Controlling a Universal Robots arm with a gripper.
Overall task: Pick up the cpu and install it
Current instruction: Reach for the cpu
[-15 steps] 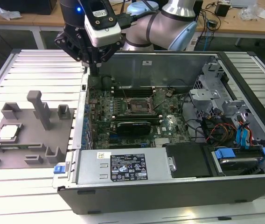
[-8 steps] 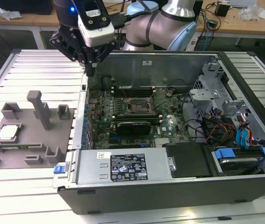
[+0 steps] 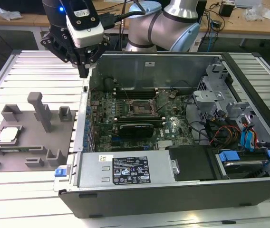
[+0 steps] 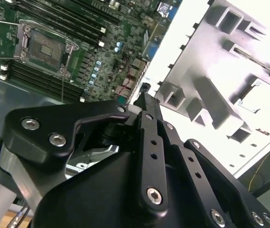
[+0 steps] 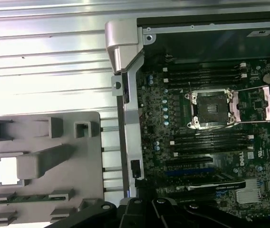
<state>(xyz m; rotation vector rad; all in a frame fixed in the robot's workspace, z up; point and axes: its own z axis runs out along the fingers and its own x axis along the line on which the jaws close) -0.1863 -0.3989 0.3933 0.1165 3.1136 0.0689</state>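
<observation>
- The gripper (image 3: pixel 84 71) is hanging above the rear corner of the open computer case (image 3: pixel 125 199), on the exterior view's left, just over the edge where the case meets the slatted metal table (image 3: pixel 35 66).
- Its jaws are looking pressed together into one narrow tip, and they are pinching nothing.
- The cpu (image 3: pixel 9 134) is lying flat in a square recess of the grey tray (image 3: pixel 30 145), towards the tray's far side from the case and well apart from the gripper.
- In the first wrist view the cpu (image 5: pixel 5 171) is showing as a pale square beside a slanting grey post (image 5: pixel 49 159).
- The tray is sitting on the table just beside the case, on the exterior view's left.
- Inside the case, the socket (image 3: pixel 139 108) on the green board is standing open, and its dark centre is showing bare.
- A long black card (image 3: pixel 134 128) is sitting just in front of the socket, nearer the camera in the exterior view.
</observation>
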